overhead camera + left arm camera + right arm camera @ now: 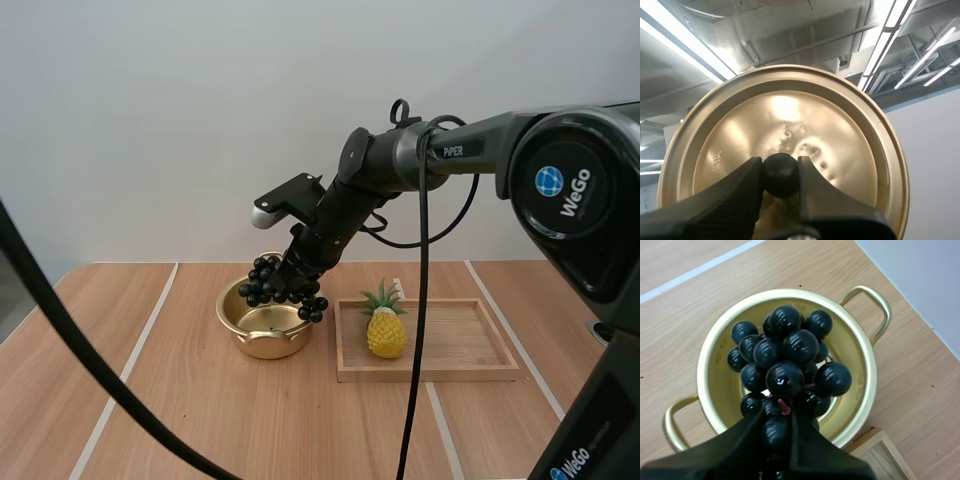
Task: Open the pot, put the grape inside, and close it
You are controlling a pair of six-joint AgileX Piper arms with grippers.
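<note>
— Where are the grapes [785,360]?

— They are up in the air, right over the pot [262,345]. The right tool [779,422] has the bunch pinched by the top, and the dark round grapes hang down from it.

— Are the grapes inside the pot?

— Not all the way. They hang over its open mouth. I cannot tell if the lowest ones touch it.

— What does the pot look like?

— It is gold, with two handles. It has no lid on it. It sits on the wooden surface [200,420].

— So where is the lid [805,115]?

— The left tool [780,170] has it. Its two black fingers squeeze the little black knob [780,176] in the middle of the lid. The lid is gold and round.

— Is anything else near the pot?

— Yes. A wooden tray [460,340] lies just beside the pot, on the right. A yellow pineapple [385,325] with green leaves stands in the tray, at the end close to the pot.

— Does the right arm reach far?

— It comes from the right and slants down to the pot.
</note>
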